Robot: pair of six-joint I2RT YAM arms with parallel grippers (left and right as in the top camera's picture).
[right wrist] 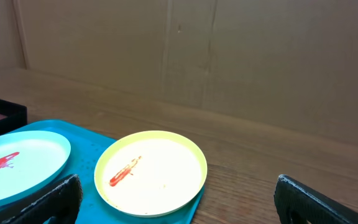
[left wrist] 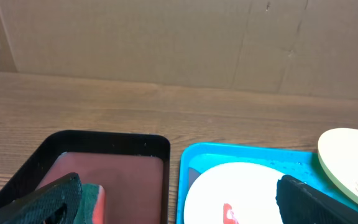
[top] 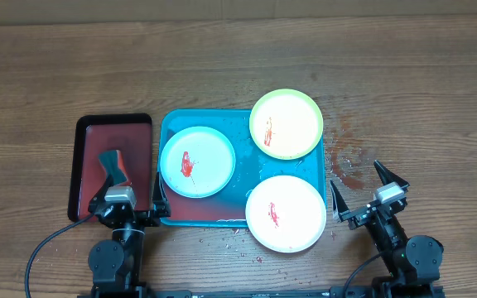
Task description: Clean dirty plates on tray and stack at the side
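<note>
Overhead: your wooden tabletop (top: 238,58) carries the turquoise tray (top: 205,118), three sauce-smeared plates (top: 197,161) on it, reddish spatter (top: 346,161) just right. Your left claw (top: 135,180) is spread at the dark red tray (top: 98,132); your right claw (top: 361,186) is spread over bare wood. Left wrist, right wrist: cardboard wall (left wrist: 166,37) behind the tabletop.

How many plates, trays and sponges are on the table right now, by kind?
Plates: 3 (light blue plate, yellow-green plate, cream plate)
Trays: 2 (turquoise tray, dark red tray)
Sponges: 1 (sponge, lying in the dark red tray)
Total: 6
</note>
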